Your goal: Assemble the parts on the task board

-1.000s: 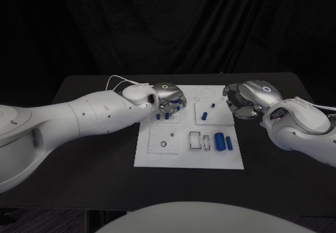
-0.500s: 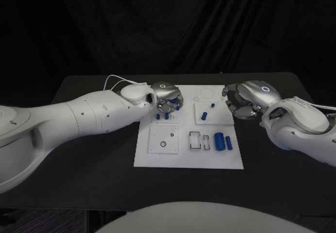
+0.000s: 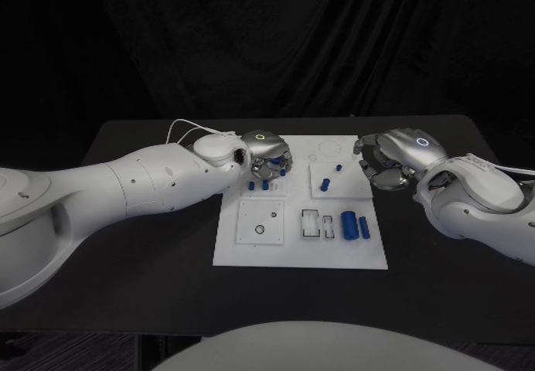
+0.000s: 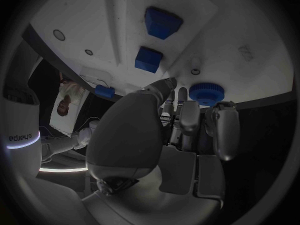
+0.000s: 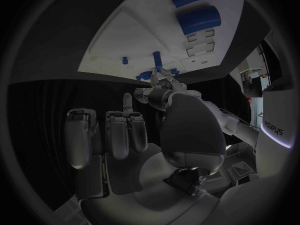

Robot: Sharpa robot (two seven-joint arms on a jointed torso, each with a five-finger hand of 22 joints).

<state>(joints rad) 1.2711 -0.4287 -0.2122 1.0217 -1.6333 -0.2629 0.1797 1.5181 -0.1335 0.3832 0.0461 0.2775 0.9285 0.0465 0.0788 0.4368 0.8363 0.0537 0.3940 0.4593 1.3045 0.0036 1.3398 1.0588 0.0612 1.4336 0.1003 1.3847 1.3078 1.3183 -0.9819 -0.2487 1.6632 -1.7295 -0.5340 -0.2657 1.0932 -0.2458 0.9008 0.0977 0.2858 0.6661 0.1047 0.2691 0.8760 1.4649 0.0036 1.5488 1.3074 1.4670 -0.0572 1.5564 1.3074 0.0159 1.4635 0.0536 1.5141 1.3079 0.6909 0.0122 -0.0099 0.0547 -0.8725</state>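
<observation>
Left hand [image 3: 267, 154] hangs over the far left part of the white task board [image 3: 301, 255], fingers curled down around a blue round part [image 4: 206, 93]; whether they actually grip it, I cannot tell. Two small blue pegs [image 3: 257, 185] stand just beneath it. Right hand [image 3: 390, 158] hovers beside the board's far right edge, fingers apart, holding nothing. Two blue cylinders [image 3: 355, 225] lie nearer, toward its fingertip side.

A black table [image 3: 156, 270] stands before a dark curtain [image 3: 267, 54], with dim patterned floor along its near edge.
</observation>
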